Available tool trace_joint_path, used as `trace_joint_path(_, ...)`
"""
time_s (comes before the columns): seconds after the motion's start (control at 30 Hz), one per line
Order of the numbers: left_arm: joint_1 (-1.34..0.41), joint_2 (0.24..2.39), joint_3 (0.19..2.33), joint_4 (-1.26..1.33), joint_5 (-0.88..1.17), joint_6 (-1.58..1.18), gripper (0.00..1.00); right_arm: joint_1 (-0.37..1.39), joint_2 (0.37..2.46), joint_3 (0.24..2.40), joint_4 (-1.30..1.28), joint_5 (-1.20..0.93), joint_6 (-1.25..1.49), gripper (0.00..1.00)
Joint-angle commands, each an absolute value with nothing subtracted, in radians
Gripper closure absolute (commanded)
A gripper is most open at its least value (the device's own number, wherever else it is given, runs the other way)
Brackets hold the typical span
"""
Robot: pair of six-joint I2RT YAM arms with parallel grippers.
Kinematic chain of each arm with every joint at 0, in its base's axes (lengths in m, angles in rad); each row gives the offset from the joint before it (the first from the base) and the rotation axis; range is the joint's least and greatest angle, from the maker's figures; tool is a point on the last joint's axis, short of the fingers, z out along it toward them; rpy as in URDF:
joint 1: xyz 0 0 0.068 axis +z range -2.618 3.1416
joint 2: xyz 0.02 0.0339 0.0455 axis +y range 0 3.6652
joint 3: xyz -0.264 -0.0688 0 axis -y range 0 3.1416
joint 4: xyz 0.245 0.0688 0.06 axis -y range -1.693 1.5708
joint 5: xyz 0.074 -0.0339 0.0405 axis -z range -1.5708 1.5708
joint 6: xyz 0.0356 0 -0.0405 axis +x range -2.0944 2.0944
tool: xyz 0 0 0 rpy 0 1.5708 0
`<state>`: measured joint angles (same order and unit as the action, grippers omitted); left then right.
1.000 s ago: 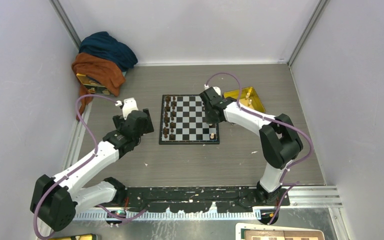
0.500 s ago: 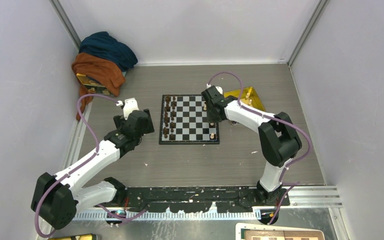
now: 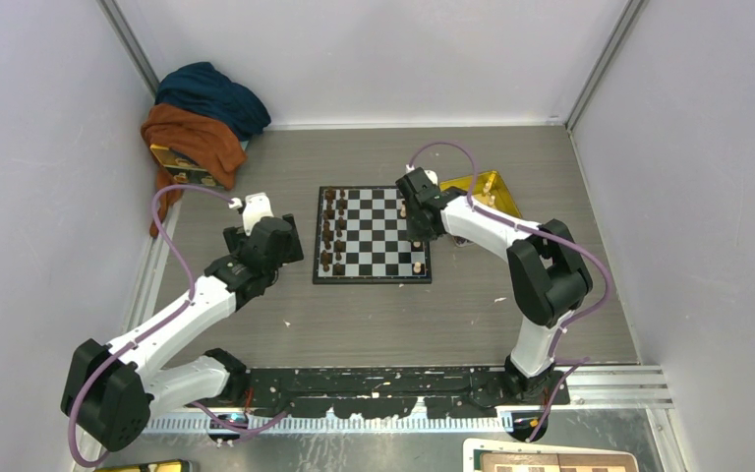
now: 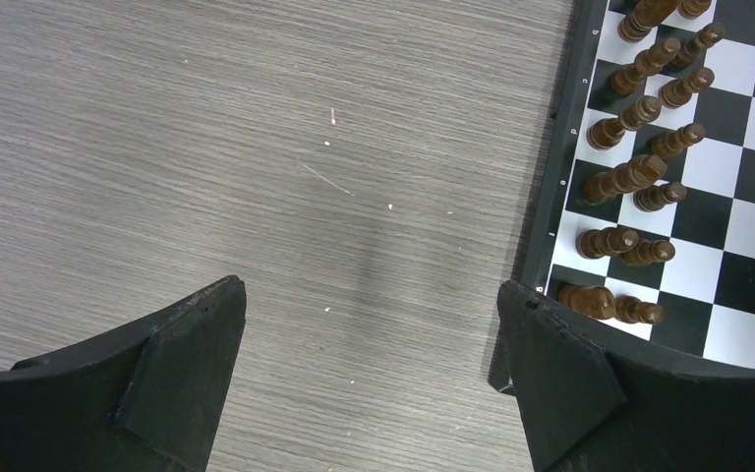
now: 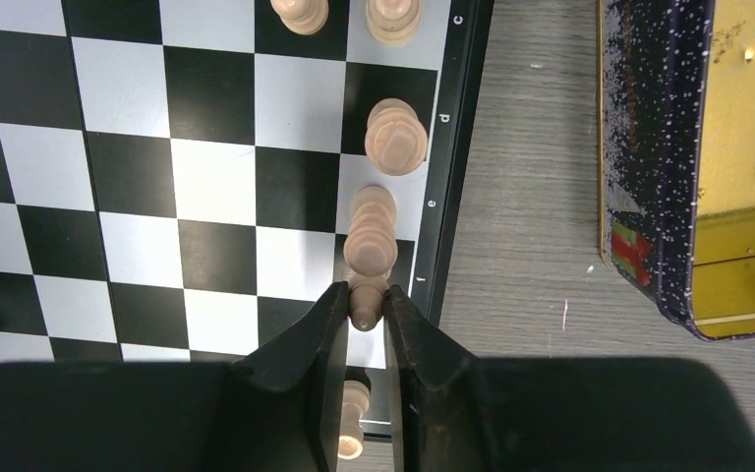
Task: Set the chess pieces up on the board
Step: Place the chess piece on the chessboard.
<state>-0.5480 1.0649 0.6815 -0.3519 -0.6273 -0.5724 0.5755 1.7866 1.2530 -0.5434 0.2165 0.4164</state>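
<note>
The board (image 3: pixel 372 236) lies mid-table. Dark brown pieces stand along its left side. Light-tan chess pieces stand along its right edge in the right wrist view, among them one (image 5: pixel 396 138) and another (image 5: pixel 372 231). My right gripper (image 5: pixel 365 305) is shut on a small light-tan piece (image 5: pixel 365 298) over the board's right edge column. Another light-tan piece (image 5: pixel 352 418) stands below the fingers. In the top view the right gripper (image 3: pixel 416 236) is over the board's right side. My left gripper (image 4: pixel 369 364) is open and empty over bare table just left of the board (image 4: pixel 558 147).
A shiny yellow tray (image 3: pixel 482 192) sits right of the board, with a few light pieces in it; its dark wall (image 5: pixel 649 157) is close to my right gripper. A pile of blue and orange cloth (image 3: pixel 202 118) lies at the back left.
The right wrist shifted slightly to the right over the board's right side and uncovered a tan piece; it has since held still. The left arm has not moved.
</note>
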Motion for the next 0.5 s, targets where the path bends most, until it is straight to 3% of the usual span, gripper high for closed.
trace_joint_path(0.0,-0.552,1.06,0.693,-0.319,-0.646,-0.581,0.0,0.575,1.78,1.302,-0.543,0.215,0.41,0.71)
trace_joint_path(0.47,-0.551,1.057,0.695,-0.316,-0.649,-0.575,0.0,0.577,1.759,1.345,-0.583,0.217,0.402,0.67)
